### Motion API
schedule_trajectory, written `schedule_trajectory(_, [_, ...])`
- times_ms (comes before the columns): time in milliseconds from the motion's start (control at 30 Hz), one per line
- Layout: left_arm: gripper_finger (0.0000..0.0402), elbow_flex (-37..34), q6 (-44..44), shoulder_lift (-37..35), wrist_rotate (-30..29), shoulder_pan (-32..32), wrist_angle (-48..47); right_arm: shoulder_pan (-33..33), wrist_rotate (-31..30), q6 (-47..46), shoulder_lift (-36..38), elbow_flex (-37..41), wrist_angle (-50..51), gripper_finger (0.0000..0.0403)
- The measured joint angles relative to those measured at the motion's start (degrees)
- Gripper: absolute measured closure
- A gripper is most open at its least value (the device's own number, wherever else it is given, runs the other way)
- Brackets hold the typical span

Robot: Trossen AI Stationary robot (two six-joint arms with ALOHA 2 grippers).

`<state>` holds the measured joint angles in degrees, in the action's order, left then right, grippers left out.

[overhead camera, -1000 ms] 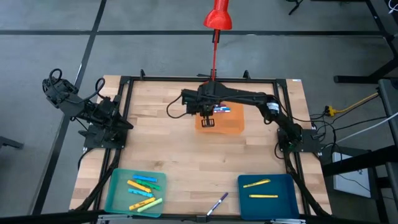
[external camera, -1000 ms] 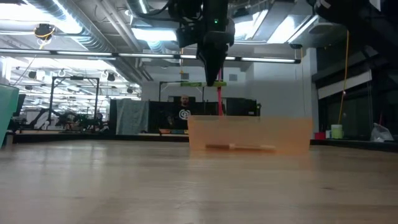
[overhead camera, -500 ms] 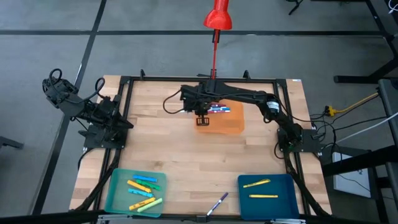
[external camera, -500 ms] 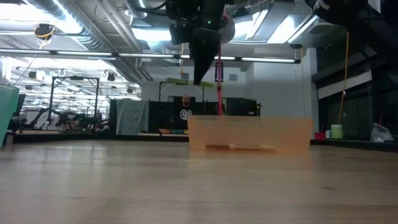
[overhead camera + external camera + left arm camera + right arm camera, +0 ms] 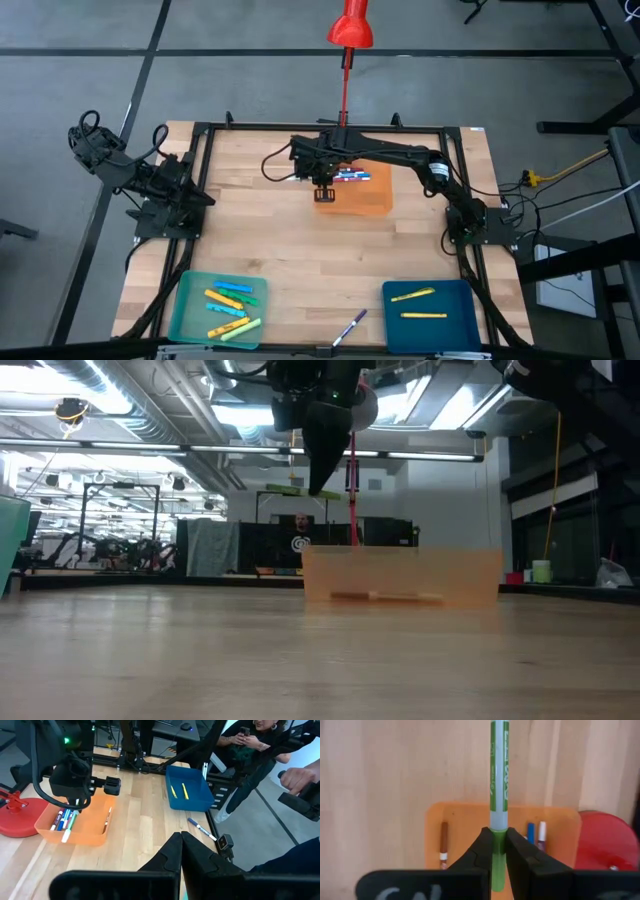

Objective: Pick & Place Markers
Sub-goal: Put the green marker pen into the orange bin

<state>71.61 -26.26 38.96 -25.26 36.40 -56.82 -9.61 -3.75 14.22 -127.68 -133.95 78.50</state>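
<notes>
A green marker [image 5: 498, 775], a thin white-bodied pen with green print and a green cap end, is clamped between the closed fingers of the right gripper [image 5: 498, 847], which hangs above the left end of the translucent orange plastic tray [image 5: 362, 199] at the far middle of the wooden table [image 5: 300, 260]. In the low view the gripper [image 5: 322, 465] sits well above that tray's rim [image 5: 400, 553], with the marker showing as a thin green line just beside its tip. More markers lie in the orange tray, blue and red ones among them [image 5: 352, 176].

The left gripper [image 5: 181, 851] waits at the table's left edge with its fingers shut on nothing.

By the look of it the pick is done and the carry is in hand. Near the front edge sit two more trays: a teal square plastic one [image 5: 218, 308] on the left holding yellow, green and blue markers, and a blue square plastic one [image 5: 432, 306] on the right holding two yellow markers. A blue-capped marker [image 5: 350, 327] lies loose on the wood between them.

Next the arm would need to lower over a tray before letting go. The orange tray, which already holds markers, seems the likelier target, though that is a guess.
</notes>
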Motion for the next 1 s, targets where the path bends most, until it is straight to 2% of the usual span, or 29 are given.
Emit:
schedule_trajectory(267, [0.0401,0.0,-0.1,0.0,0.0,0.0,0.0,0.0,1.4,0.8,1.1,0.1,0.9,0.0369])
schedule_trajectory(767, [0.0400,0.0,0.0,0.0,-0.8,0.0,0.0,-0.5,1.9,2.8,12.5,0.0,8.7,0.0369])
schedule_trajectory(1000, [0.0400,0.0,0.0,0.0,-1.3,0.0,1.6,-2.0,1.9,2.5,19.4,0.0,9.1,0.0369])
